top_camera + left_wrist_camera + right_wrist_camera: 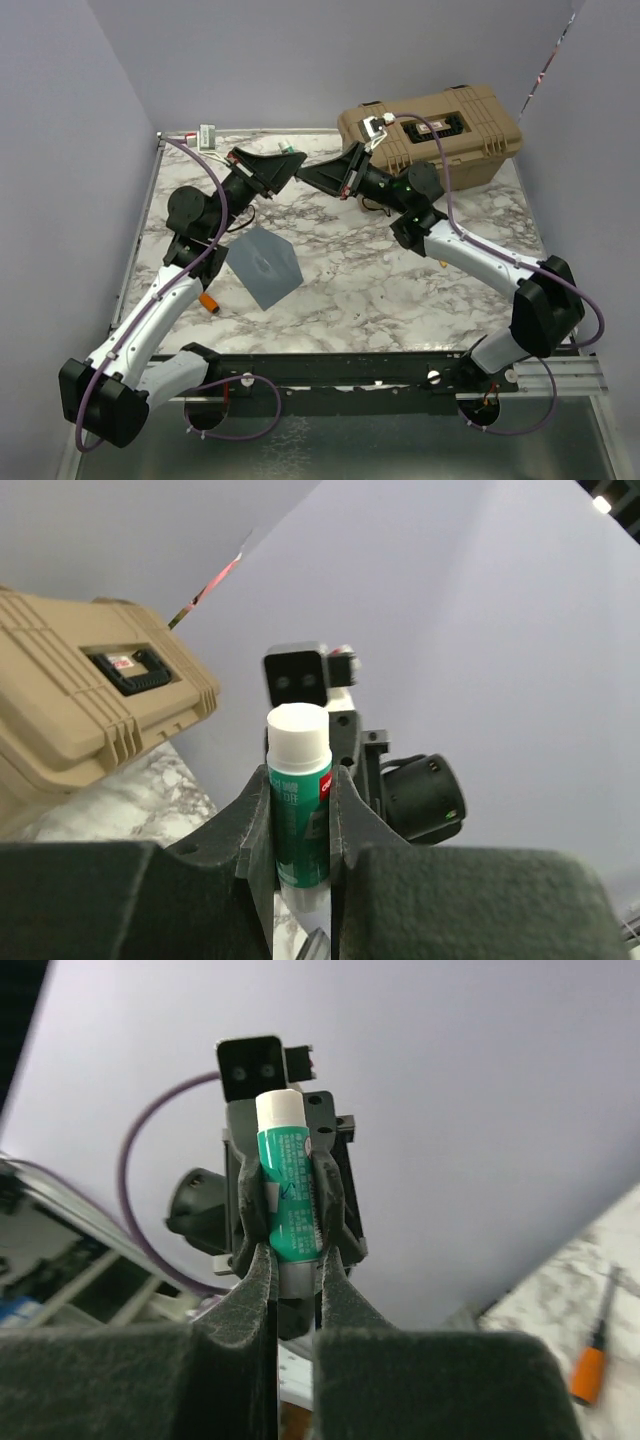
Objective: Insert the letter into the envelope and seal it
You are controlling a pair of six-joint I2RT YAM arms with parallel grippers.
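The envelope (263, 265), seen from above, lies flat on the counter (400, 290), corner-on, its long axis running far-left to near-right; no letter shows.

Left wrist: the left end effector (300, 780) clamps the glue stick (298, 810), white end outward.

Right wrist: the right end effector (297, 1265) pinches its near end; a skewed pull could drop it.

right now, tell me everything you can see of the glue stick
The glue stick is a small plastic cylinder: teal-green printed body, white cap on top, grey lower end. It hangs in the air over the marble table, roughly upright in both wrist views. The left fingers clamp its green body; the right fingers pinch the grey end below.
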